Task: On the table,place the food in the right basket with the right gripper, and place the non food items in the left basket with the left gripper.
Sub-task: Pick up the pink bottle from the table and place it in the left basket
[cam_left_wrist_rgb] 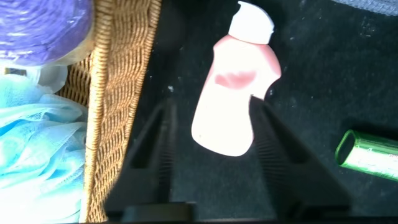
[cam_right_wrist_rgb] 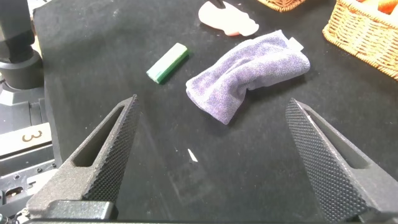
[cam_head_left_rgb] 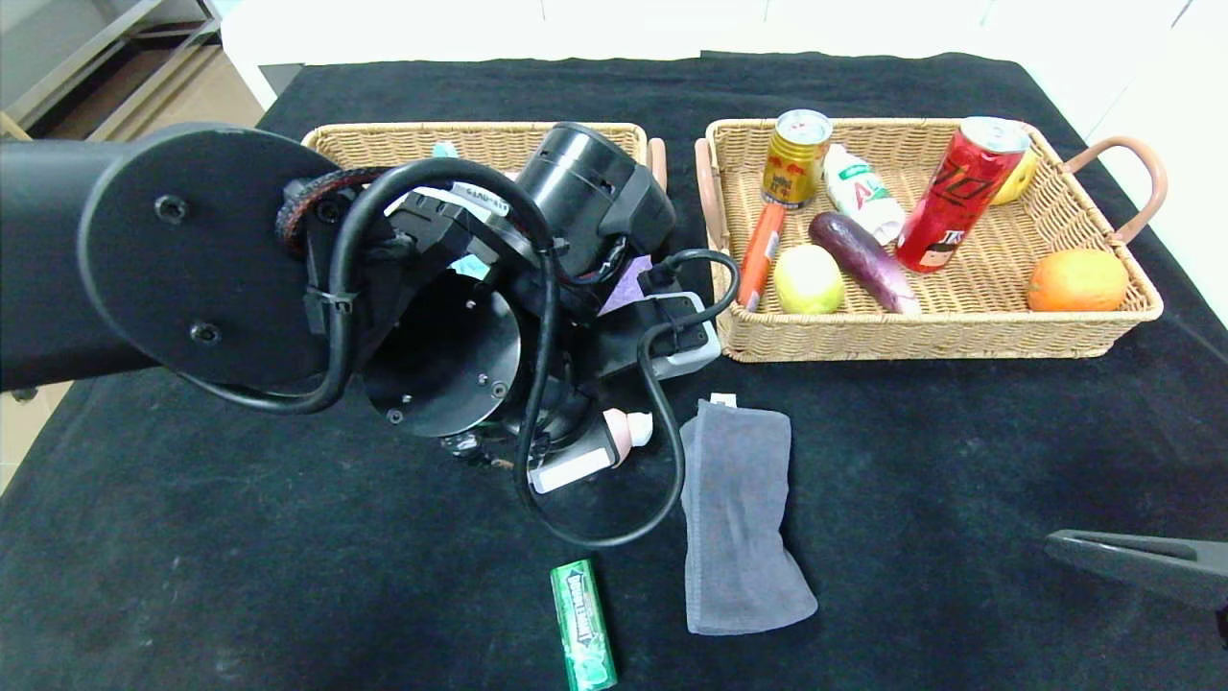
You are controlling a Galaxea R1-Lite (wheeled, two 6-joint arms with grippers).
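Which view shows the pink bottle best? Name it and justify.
The left wrist view: the pink bottle lies there whole, white cap included, on the black cloth between the left gripper fingers. The head view leaves only its capped end beyond the arm; the right wrist view catches most of it, at its top edge.

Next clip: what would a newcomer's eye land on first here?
The left arm fills the head view, its left gripper with jaws apart around the pink bottle on the table beside the left basket. Behind, the right basket holds bright cans and produce; a grey towel lies in front.
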